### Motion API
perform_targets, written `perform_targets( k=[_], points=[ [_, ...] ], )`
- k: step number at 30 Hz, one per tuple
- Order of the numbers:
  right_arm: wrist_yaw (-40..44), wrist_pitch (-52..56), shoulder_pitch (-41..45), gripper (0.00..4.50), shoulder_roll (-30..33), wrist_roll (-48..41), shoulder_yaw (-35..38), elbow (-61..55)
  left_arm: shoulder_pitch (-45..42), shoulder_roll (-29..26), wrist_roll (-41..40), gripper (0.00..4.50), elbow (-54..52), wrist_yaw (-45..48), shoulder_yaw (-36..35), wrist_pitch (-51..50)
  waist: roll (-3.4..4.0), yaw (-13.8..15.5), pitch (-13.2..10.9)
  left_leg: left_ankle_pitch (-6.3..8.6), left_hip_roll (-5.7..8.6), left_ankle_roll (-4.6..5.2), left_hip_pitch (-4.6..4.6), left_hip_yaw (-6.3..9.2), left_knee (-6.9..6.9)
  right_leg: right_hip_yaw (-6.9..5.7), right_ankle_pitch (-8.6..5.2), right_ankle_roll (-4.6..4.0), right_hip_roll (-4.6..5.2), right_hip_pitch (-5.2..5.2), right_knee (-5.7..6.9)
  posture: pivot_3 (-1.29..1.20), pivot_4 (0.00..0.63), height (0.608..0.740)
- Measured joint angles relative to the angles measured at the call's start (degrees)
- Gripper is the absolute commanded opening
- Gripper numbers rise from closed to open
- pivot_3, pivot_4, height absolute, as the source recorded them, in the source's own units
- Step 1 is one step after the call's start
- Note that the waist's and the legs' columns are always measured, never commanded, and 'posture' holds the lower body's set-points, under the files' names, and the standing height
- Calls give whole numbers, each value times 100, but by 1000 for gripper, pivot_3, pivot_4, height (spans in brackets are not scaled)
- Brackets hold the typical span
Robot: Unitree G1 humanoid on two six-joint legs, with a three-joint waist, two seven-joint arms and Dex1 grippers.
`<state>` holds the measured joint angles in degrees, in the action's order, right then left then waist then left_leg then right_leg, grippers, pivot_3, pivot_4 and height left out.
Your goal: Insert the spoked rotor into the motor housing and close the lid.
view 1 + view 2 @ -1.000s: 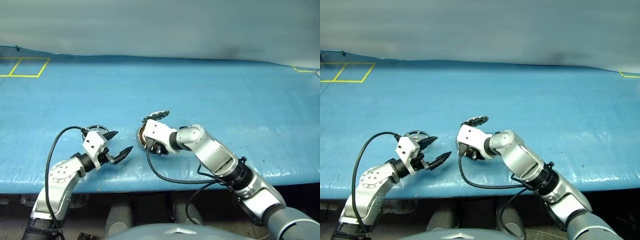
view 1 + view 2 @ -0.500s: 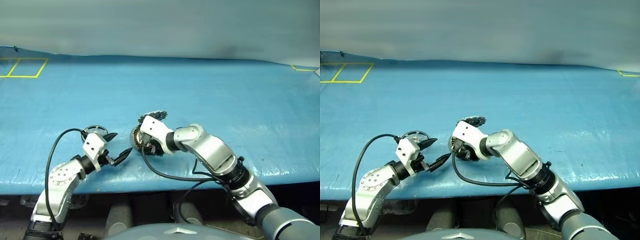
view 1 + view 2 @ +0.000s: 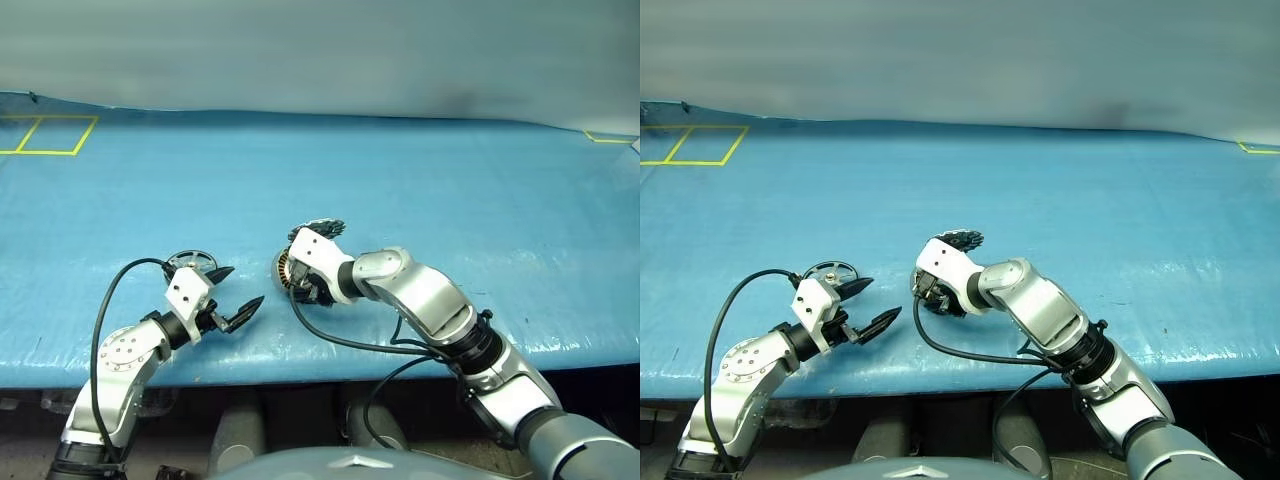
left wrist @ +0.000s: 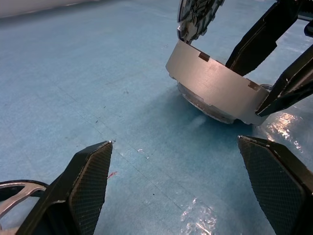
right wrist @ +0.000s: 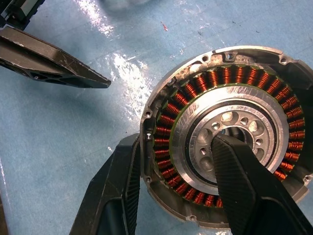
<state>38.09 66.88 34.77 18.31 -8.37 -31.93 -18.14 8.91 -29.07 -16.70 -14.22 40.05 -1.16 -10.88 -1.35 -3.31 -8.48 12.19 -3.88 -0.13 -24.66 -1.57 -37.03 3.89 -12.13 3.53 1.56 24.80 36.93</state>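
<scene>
**Right claw gripping the housing wall while the rotor waits on the mat**

The right gripper [image 5: 181,191] is clamping the wall of the motor housing [image 5: 227,132]: one finger is pressing outside the rim and the other is sitting inside, on the silver hub next to the copper winding ring. That grip is tipping the puck up off the blue table [image 3: 450,190] near the front edge, probably to steady it and turn its open face toward the right arm. The lid [image 3: 318,228] is standing up at the far side of the housing, swung open on its hinge, so the cavity is lying exposed and nothing is seated in it yet.

The left gripper [image 3: 233,295] is hovering just left of the housing with its fingers spread wide and nothing between them. The spoked rotor [image 3: 189,262] is lying on the table just beyond the left wrist, untouched. Judging by this layout, the left claw is being kept open so that it can fetch the rotor next, while the right one is holding the housing ready to receive it.
</scene>
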Motion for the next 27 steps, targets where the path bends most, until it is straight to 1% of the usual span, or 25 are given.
perform_targets(
  k=[2, 3, 5, 6, 11, 16, 20, 23, 27],
  points=[
    [-6, -42, 0, 2597, 7, 0, -45, 0, 2, -3, 6, 4500, 0, 0, -1, 0, 0, -11, 0, 0, 0, 0, 2, 0, 0, 0, 0, 0, 0, 0, 1, 0, 150, 740],
    [-20, -61, 0, 2823, 6, 1, -67, 3, 1, -6, 6, 4500, 0, 0, -2, 0, 0, -14, 0, 0, -1, 0, 2, 0, 0, 0, 0, 0, 0, 0, 1, 0, 150, 740],
    [-58, -101, 0, 3528, -8, 1, -104, 6, 2, -13, 7, 4500, 0, 0, -4, 0, 0, -12, 0, 0, -1, 0, 1, 0, 0, 0, 0, 0, 0, 0, 1, 0, 150, 740],
    [-64, -130, -1, 3783, -26, -4, -108, 14, 3, -18, 8, 4500, 0, 0, -6, 0, 0, -10, 0, 0, -1, 0, 1, 0, 0, 0, 0, 0, 0, 0, 1, 0, 150, 740],
    [-204, -147, -1, 3783, -266, -145, 165, 5, 3, -30, 15, 4500, -1, 4, -15, -1, 0, -9, 0, 0, -1, 0, 0, 1, 0, -1, 0, 1, 0, -1, 1, 0, 150, 740],
    [-419, -110, -2, 3783, -460, -367, 710, -93, -45, -32, 20, 4500, 0, 24, -12, -4, 0, -5, 0, 0, -1, 0, -1, 1, -1, -1, 1, 1, 0, -1, 1, 0, 150, 740],
    [-528, -65, -44, 3783, -324, -495, 1091, -475, -129, -43, 18, 4500, 3, 127, 7, -16, 0, 3, 0, 0, 0, 0, -1, 0, 0, -1, 1, 1, 0, -2, -1, 0, 150, 740],
    [-621, -117, -422, 3783, -71, -547, 1352, -759, -211, -66, 5, 4500, 34, 233, 32, -33, -1, 36, 0, 0, 0, 0, -1, 1, 1, -1, 0, 1, 0, -3, -3, 0, 150, 740],
    [-786, -432, -1310, 3783, 205, -585, 1827, -1016, -431, -104, -51, 4500, 122, 480, 74, -83, 0, 66, 0, 0, 1, 0, 0, 0, 0, 1, -1, 2, 0, -4, -3, 0, 150, 740]
  ],
)
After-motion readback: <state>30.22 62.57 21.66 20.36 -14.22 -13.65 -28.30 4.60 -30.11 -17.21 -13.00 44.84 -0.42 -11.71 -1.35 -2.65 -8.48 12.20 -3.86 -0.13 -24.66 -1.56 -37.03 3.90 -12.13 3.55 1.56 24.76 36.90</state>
